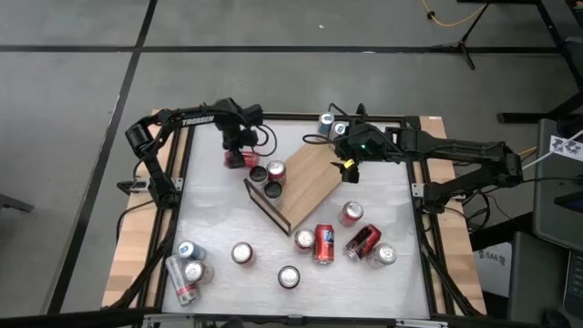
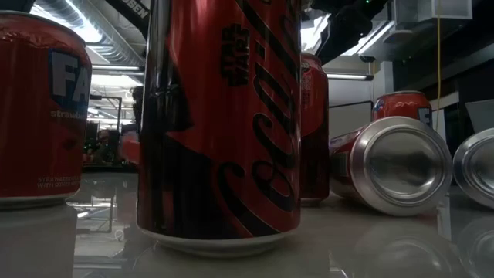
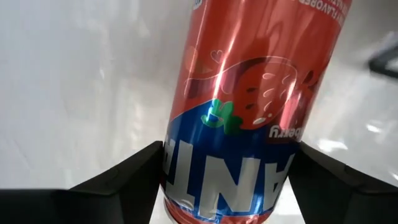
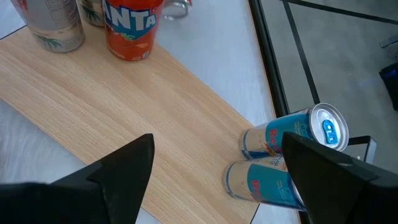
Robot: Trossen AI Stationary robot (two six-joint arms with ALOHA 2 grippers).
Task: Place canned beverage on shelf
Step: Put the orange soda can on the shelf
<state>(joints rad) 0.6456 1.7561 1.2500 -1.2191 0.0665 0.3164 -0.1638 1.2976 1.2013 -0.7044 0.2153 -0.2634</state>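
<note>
Left gripper (image 1: 240,157): at the far left of the table, fingers (image 3: 124,180) set either side of a lying red strawberry can (image 3: 249,106), pinching or about to pinch it; contact on both sides cannot be confirmed.

Right gripper (image 1: 350,169): spread wide, holding nothing, hovering over the far right end of the shelf (image 1: 305,182).

Near zone: loose cans scattered across the near table, some upright, some on their sides; a tall red-and-black cola can (image 2: 220,123) stands closest to the low camera.

Middle zone: the shelf, a light-wood board lying diagonally at mid-table, with three cans (image 1: 271,179) upright at its left end, most of the board bare.

Far zone: two blue-and-silver cans (image 4: 292,155) standing on the shelf's far right end.

Handling note: judged step is grasping the strawberry can. Squeeze across the middle of the barrel, lift clear, turn it upright, and set it on bare board beside the standing cans without knocking them.
</note>
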